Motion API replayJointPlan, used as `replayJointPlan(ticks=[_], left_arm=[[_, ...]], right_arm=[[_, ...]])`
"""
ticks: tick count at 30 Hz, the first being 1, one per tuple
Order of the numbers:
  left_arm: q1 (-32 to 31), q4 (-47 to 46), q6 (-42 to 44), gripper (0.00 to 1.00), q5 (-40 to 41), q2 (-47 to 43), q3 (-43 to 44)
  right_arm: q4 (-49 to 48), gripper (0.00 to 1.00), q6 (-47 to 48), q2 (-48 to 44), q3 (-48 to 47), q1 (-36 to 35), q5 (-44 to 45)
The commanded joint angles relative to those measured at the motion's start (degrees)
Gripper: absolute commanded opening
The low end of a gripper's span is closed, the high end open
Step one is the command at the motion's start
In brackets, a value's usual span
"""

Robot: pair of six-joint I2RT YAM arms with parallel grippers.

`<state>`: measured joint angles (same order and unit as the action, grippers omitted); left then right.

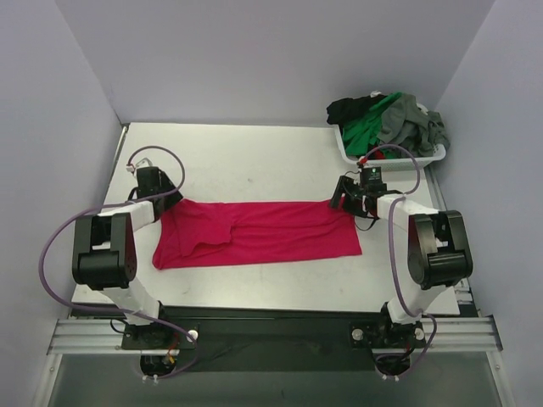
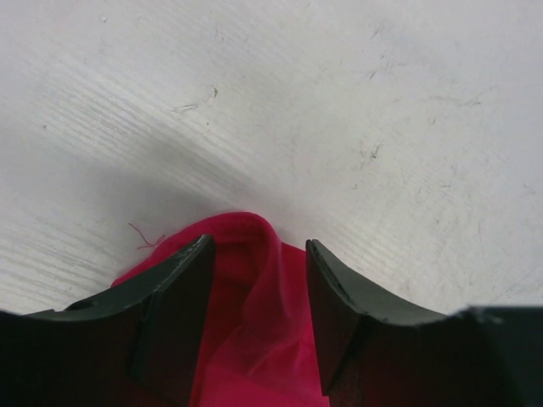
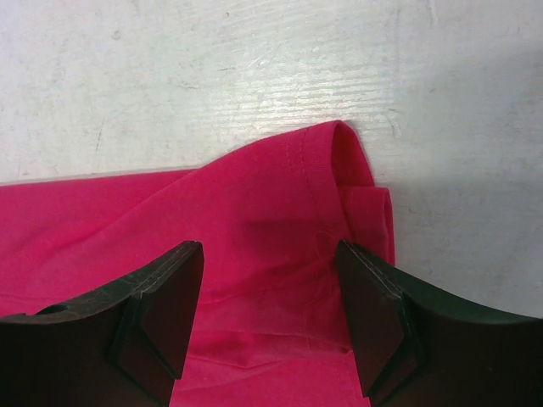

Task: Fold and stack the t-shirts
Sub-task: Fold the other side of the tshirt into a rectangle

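Note:
The crimson-red t-shirt [image 1: 263, 233] lies flat on the table as a long band folded lengthwise. My left gripper [image 1: 172, 202] sits low at its far left corner. In the left wrist view the left gripper [image 2: 259, 254] is open, and a raised ridge of the red t-shirt [image 2: 254, 288] stands between the jaws, unclamped. My right gripper [image 1: 341, 201] is at the far right corner. Seen from the right wrist, the right gripper [image 3: 270, 254] is open, straddling the hemmed, folded-over corner of the red t-shirt [image 3: 221, 203]. Green [image 1: 371, 127], grey [image 1: 413, 123] and black [image 1: 346, 108] t-shirts are heaped in the basket.
A white plastic basket [image 1: 349, 154] stands at the back right of the table, just behind the right arm. Grey walls close in the left, back and right sides. Bare white tabletop [image 1: 254, 161] stretches behind the red shirt.

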<state>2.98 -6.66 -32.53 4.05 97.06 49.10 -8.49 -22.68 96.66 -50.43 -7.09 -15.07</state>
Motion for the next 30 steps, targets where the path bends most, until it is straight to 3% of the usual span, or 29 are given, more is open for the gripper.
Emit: replayJointPlan(ticks=[1,9,17,21,30], left_arm=[[0.3,-1.5,0.4,0.56,0.3,1.3,2.8],[1.0,-0.3,0.3,0.48,0.7,2.3,4.0],[2.8,1.4,-0.3,0.1,-0.8,3.3,4.4],[3.7,1.5,-0.7,0.01,-0.5,2.3,3.5],[5.3,1.8,-1.2,0.02,-1.0,1.3,2.4]], right_arm=[[2.9,0.64,0.0,0.9,-1.8,0.5,2.1],[4.3,0.64,-0.3,2.7,-3.6,0.9,2.3],[8.0,0.61,-1.9,5.1,-5.8,1.3,4.7],[8.3,0.61,-2.2,5.3,-6.0,1.4,5.2],[8.3,0.61,-2.1,5.6,-6.3,1.3,5.0]])
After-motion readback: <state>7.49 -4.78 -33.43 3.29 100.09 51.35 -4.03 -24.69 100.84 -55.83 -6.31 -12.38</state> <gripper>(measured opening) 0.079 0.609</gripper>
